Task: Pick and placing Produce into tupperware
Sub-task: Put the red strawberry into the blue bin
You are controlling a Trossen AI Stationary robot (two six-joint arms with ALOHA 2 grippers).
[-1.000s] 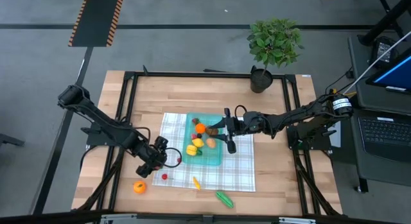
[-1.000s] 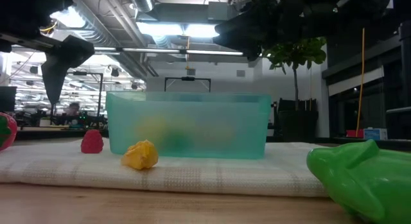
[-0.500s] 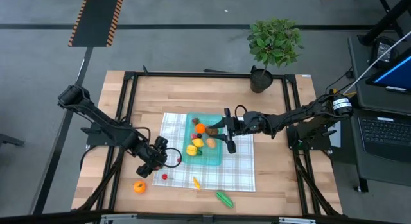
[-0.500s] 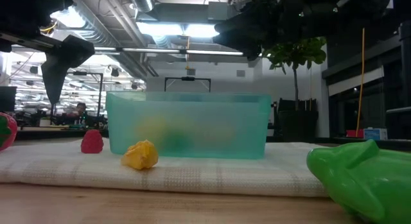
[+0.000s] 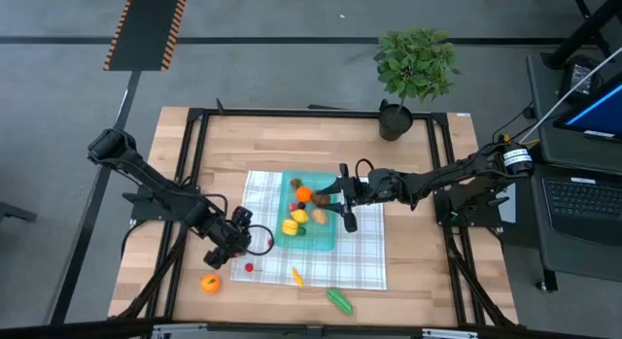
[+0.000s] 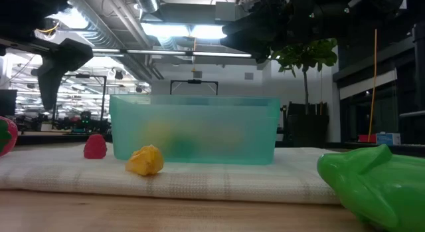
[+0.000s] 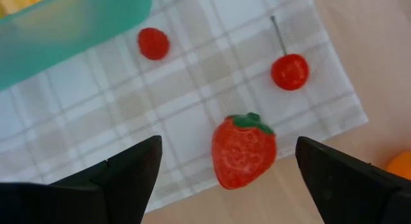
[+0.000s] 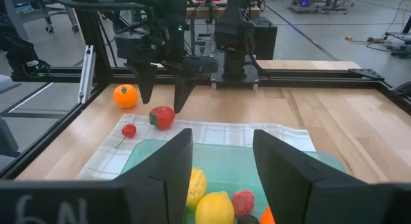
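Left gripper (image 5: 236, 245) hangs over the cloth's (image 5: 364, 252) left edge, jaws released and spread wide. In the left wrist view its fingers (image 7: 122, 179) flank a strawberry (image 7: 243, 150) lying half on the cloth, half on the bare counter (image 5: 233, 150); nothing is touched. A cherry (image 7: 289, 72) with a thin stem lies near the strawberry on the cloth, and a small red berry (image 7: 154, 43) sits just beside the tub's (image 7: 70, 22) wall.

Right gripper (image 5: 344, 198) is poised over the tub's right side, jaws released, empty. In the right wrist view its fingers (image 8: 164, 172) frame the tub interior.

Tub (image 5: 311, 213) stands on the cloth, mid-counter. Inside: an orange piece (image 5: 303, 194), yellow pieces (image 5: 290, 225), a brown piece and a dark one.

Outside the tub: an orange (image 5: 210, 283) on bare wood off the cloth's left edge; a small yellow piece (image 5: 296, 277) on the cloth's near part; a green piece (image 5: 339, 300) at the cloth's near edge.

Potted plant (image 5: 413, 72) at the far edge of the counter.
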